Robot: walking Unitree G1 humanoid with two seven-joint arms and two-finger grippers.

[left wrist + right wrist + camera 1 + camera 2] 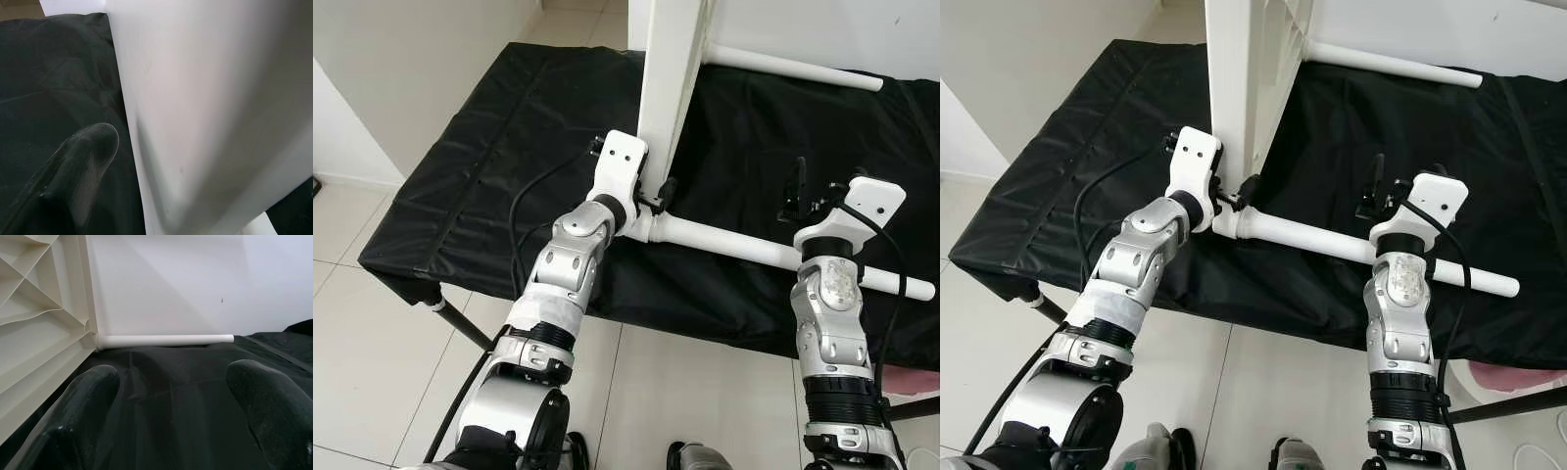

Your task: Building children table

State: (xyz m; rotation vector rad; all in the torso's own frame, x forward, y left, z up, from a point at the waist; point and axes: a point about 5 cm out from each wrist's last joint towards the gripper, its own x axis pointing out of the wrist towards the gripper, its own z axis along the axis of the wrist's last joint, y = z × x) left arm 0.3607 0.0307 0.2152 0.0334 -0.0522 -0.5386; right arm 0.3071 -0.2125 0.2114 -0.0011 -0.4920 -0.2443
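Observation:
A white children's table top (664,78) stands on edge on the black-covered work table (480,176). One white tube leg (734,243) runs from its lower corner toward the right, lying over the front edge. A second leg (793,67) sticks out farther back. My left gripper (652,196) is shut on the top's lower corner; one finger (83,161) lies against the white panel (210,98), the other is hidden behind it. My right gripper (811,194) hovers open just behind the near leg, nothing between its fingers (83,401), with the ribbed underside (39,308) off to its left.
The black cover drapes over the work table's front edge (705,313), with a dark metal table leg (460,323) at the left corner. White tiled floor (372,372) lies below. A pink object (1508,377) sits low at the right. A white wall (411,59) rises on the left.

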